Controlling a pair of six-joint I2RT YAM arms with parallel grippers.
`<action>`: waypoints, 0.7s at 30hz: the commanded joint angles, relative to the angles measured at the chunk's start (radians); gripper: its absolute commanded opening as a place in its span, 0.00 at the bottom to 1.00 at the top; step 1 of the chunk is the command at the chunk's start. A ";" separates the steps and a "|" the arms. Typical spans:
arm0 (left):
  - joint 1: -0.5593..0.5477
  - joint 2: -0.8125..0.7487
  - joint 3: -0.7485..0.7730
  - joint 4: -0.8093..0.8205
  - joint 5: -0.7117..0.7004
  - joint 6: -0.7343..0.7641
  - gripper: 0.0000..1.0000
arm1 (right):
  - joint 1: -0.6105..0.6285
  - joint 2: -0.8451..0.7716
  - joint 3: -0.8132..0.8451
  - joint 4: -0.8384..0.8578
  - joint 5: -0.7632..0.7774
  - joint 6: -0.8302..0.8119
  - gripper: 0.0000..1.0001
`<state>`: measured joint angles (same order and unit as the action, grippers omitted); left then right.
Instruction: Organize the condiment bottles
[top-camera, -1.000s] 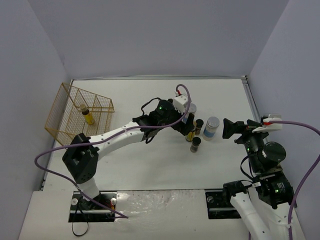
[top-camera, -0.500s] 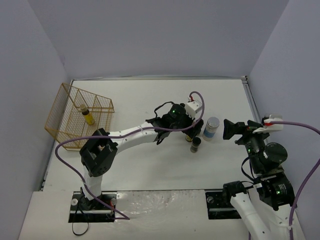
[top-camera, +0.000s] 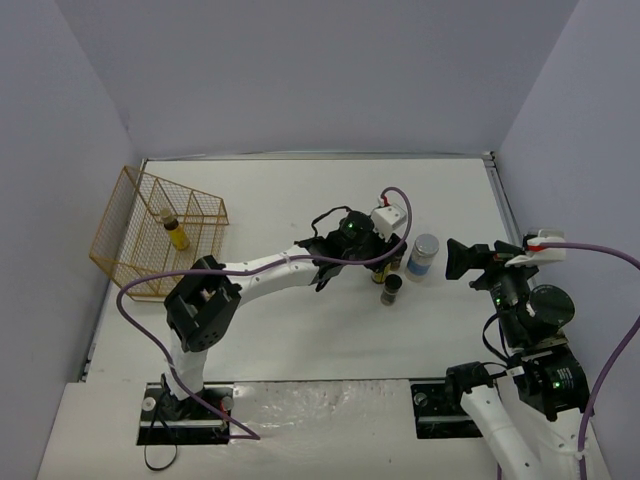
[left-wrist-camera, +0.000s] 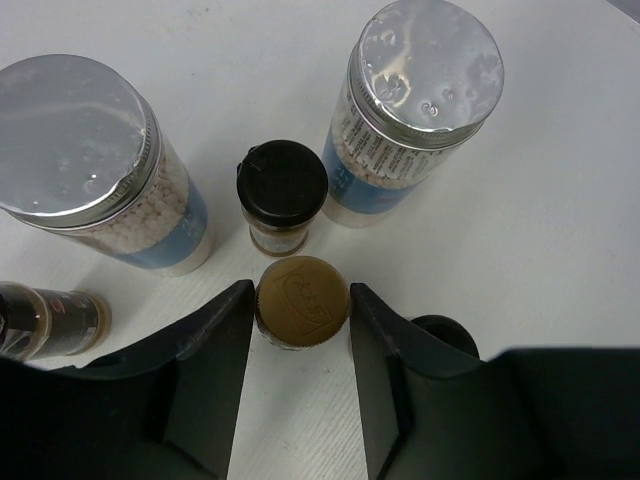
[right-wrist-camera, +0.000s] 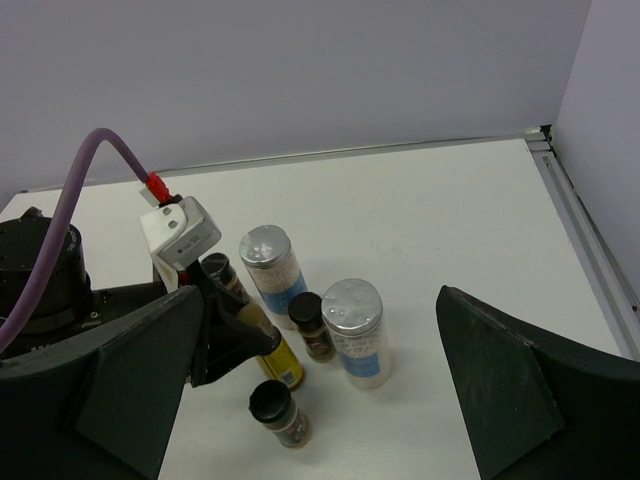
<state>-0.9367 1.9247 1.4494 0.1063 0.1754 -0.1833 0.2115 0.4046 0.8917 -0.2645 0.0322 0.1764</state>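
Note:
My left gripper (left-wrist-camera: 301, 300) is shut on the gold cap of a slim yellow bottle (right-wrist-camera: 277, 357) standing in the cluster of condiment bottles. Round it stand two tall clear jars with silver lids and blue labels (left-wrist-camera: 78, 150) (left-wrist-camera: 424, 95), and a short black-lidded jar (left-wrist-camera: 283, 188) just beyond the cap. Another dark jar (right-wrist-camera: 279, 411) stands nearer, and one more (right-wrist-camera: 222, 276) behind the left fingers. In the top view the left gripper (top-camera: 384, 260) covers most of the cluster. A second yellow bottle (top-camera: 176, 230) stands in the gold wire rack (top-camera: 140, 262). My right gripper (right-wrist-camera: 330, 400) is open, apart from the bottles.
The rack stands at the table's left edge. The right arm's gripper (top-camera: 465, 262) hovers just right of the clear jar (top-camera: 424, 254). A metal rail (right-wrist-camera: 585, 235) runs along the table's right edge, with walls close on three sides.
The left arm moved right over the cluster and its jaws closed from open onto the yellow bottle's cap. The right arm has not moved.

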 joint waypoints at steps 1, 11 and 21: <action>-0.008 -0.057 0.025 0.074 -0.019 0.010 0.27 | 0.008 0.013 0.027 0.059 -0.018 0.002 1.00; -0.008 -0.294 -0.097 0.031 -0.123 0.012 0.00 | 0.008 0.008 0.024 0.059 -0.022 0.005 1.00; 0.028 -0.623 -0.113 -0.320 -0.673 -0.065 0.00 | 0.008 0.011 0.032 0.060 -0.058 -0.006 1.00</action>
<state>-0.9357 1.4826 1.2804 -0.0998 -0.1622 -0.1953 0.2115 0.4045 0.8917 -0.2676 0.0052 0.1795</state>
